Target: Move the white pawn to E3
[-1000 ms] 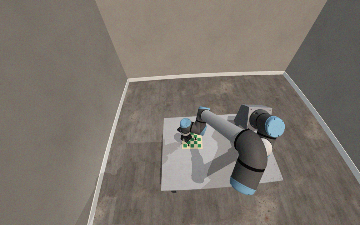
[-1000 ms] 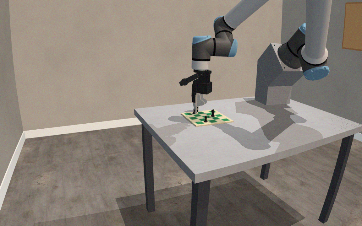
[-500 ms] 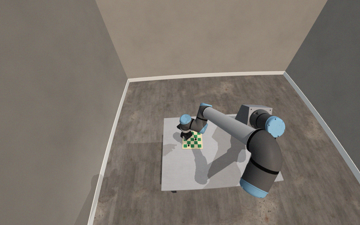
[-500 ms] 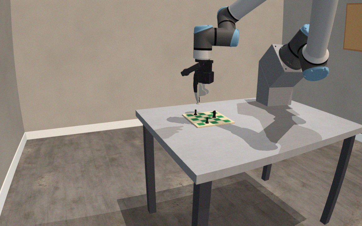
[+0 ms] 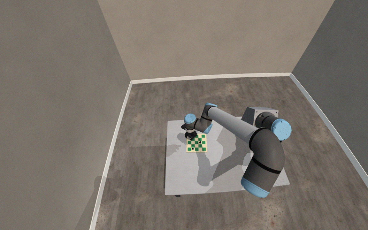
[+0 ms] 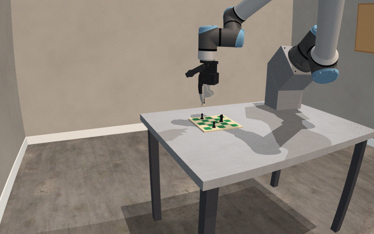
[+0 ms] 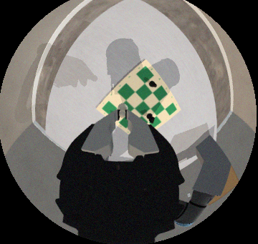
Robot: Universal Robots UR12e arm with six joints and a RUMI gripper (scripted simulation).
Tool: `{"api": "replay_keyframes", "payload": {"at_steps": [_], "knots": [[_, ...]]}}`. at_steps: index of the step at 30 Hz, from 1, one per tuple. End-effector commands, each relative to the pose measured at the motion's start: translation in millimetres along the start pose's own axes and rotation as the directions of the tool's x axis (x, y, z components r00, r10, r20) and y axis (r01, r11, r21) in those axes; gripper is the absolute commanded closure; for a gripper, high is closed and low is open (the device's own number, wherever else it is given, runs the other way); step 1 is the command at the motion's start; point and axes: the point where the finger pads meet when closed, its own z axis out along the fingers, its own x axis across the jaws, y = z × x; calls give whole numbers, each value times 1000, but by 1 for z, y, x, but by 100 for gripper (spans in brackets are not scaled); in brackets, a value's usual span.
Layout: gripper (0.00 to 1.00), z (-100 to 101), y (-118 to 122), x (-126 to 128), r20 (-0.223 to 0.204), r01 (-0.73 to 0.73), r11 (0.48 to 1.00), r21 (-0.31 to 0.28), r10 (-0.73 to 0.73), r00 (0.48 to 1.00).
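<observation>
My gripper (image 6: pixel 203 101) (image 7: pixel 122 110) is shut on the small white pawn (image 6: pixel 204 104) (image 7: pixel 122 115) and holds it well above the table, over the near-left edge of the chessboard (image 6: pixel 208 129) (image 5: pixel 205 149) (image 7: pixel 137 100). The board is green and cream and lies flat on the grey table (image 6: pixel 240 151) (image 5: pixel 185 171). Three black pieces stand upright on it: one (image 6: pixel 202 116) at the back left, one (image 6: pixel 220 117) at the back right, one (image 6: pixel 214 124) nearer the front. In the wrist view two black pieces (image 7: pixel 153 83) (image 7: pixel 150 118) show; the fingers hide part of the board.
The arm's grey pedestal (image 6: pixel 284 78) (image 5: pixel 258 114) stands at the table's far right corner. The arm's upper links reach over the table from the right. Arm shadows fall across the table top.
</observation>
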Motion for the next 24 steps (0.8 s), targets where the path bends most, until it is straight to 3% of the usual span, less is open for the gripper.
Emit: {"api": "replay_keyframes", "payload": {"at_steps": [1, 14, 24], "knots": [[100, -1, -6, 6, 1, 7, 1000, 0, -7, 1000], [100, 1, -6, 6, 1, 7, 1000, 0, -7, 1000], [100, 23, -7, 6, 0, 7, 1000, 1, -7, 1000]]}}
